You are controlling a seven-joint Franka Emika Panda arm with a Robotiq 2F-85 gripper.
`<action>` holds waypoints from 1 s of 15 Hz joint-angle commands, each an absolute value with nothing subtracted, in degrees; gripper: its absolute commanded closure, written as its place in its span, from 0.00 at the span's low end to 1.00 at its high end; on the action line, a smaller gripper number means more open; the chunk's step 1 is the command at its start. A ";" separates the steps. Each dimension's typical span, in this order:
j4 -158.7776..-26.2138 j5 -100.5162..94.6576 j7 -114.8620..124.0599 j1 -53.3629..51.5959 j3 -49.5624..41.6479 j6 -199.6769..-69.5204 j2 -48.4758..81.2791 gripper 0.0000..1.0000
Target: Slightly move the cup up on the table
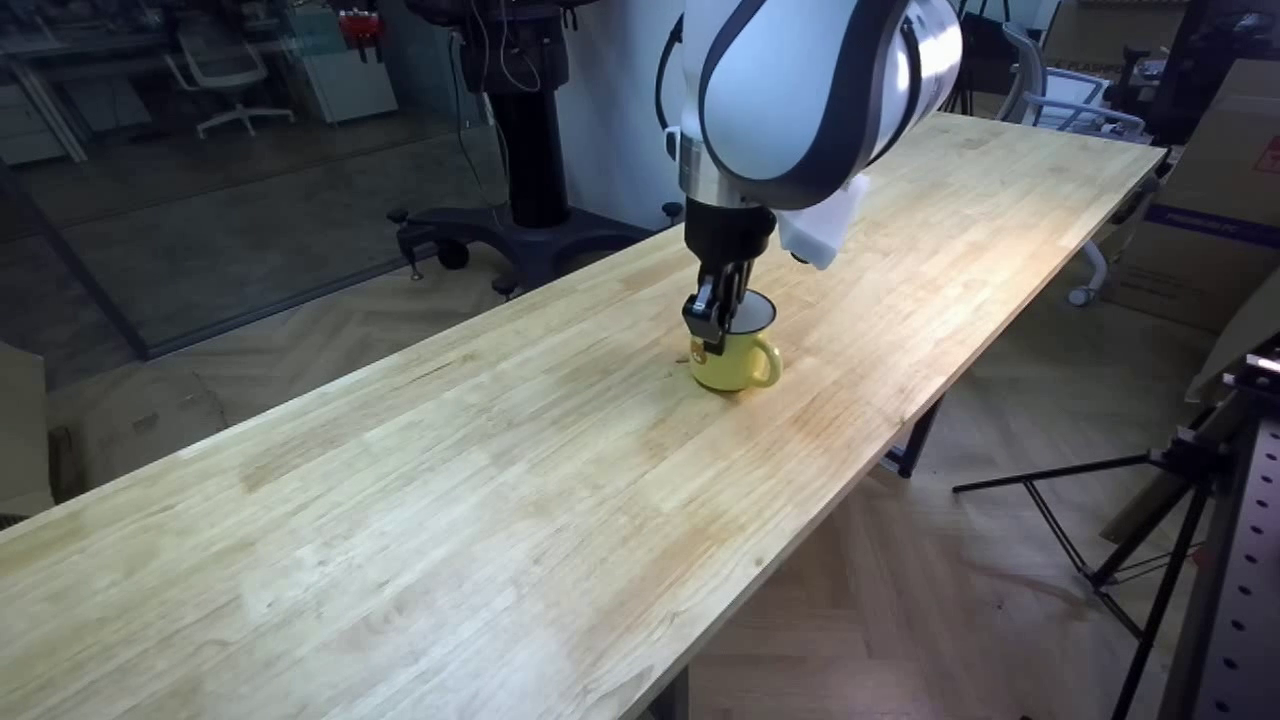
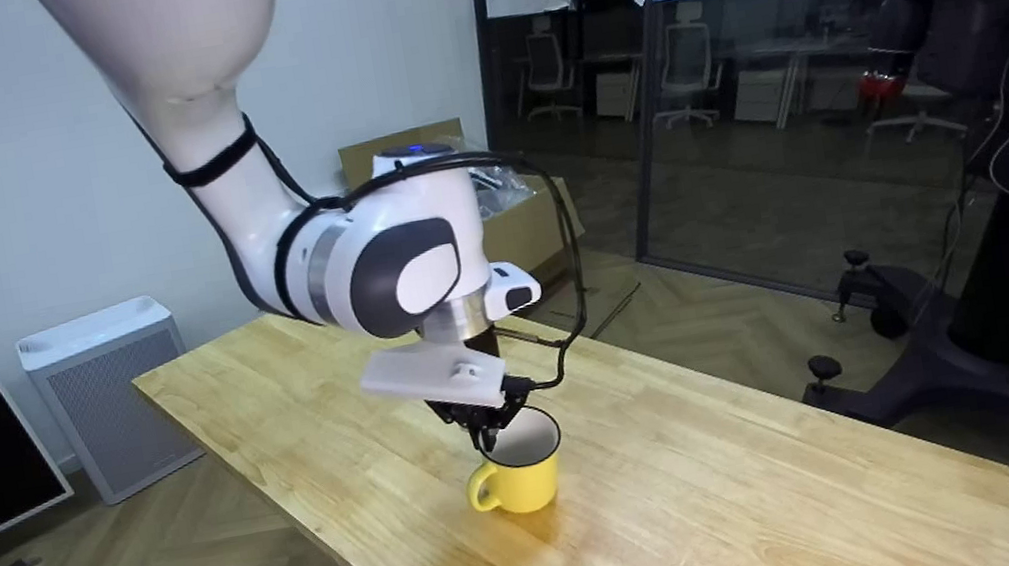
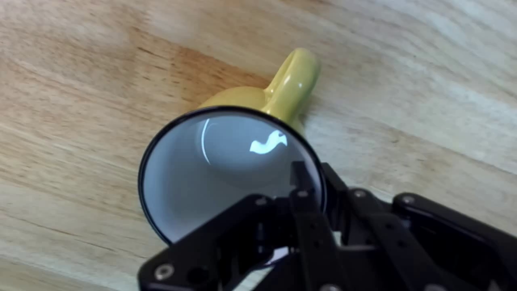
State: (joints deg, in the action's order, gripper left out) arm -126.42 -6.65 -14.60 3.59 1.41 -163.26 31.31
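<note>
"Cup (image 2: 526, 485), where is it?"
"Below the gripper (image 3: 315, 173), mostly to one side, with the table (image 2: 753, 507) underneath."
"And the fingers (image 3: 303, 205)?"
"Pinched on its wall, one inside the rim, one outside."

Table (image 1: 450, 490): long, narrow, pale wood, plank grain visible. I note one yellow cup (image 2: 528, 484) standing on it, between the long edges, white inside, dark-rimmed.

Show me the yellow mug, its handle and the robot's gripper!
Yellow mug (image 2: 531, 487), in an exterior view: its outer wall.
Handle (image 3: 295, 83), wrist view: its curved loop.
Gripper (image 3: 317, 177), wrist view: midway between its fingertips.
</note>
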 commanded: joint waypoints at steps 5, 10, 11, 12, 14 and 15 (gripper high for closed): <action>-112.82 -6.18 -13.25 4.89 0.73 -158.56 39.10 0.97; -106.89 -7.18 -12.33 3.27 -0.64 -155.03 42.12 0.97; -106.13 -7.36 -12.21 3.02 -0.86 -154.73 42.41 0.97; -105.52 -7.62 -11.84 2.59 -1.27 -154.66 42.62 0.97; -104.54 -8.01 -11.26 1.91 -1.93 -154.81 43.15 0.97; -104.31 -8.03 -10.90 1.61 -2.18 -154.88 43.30 0.97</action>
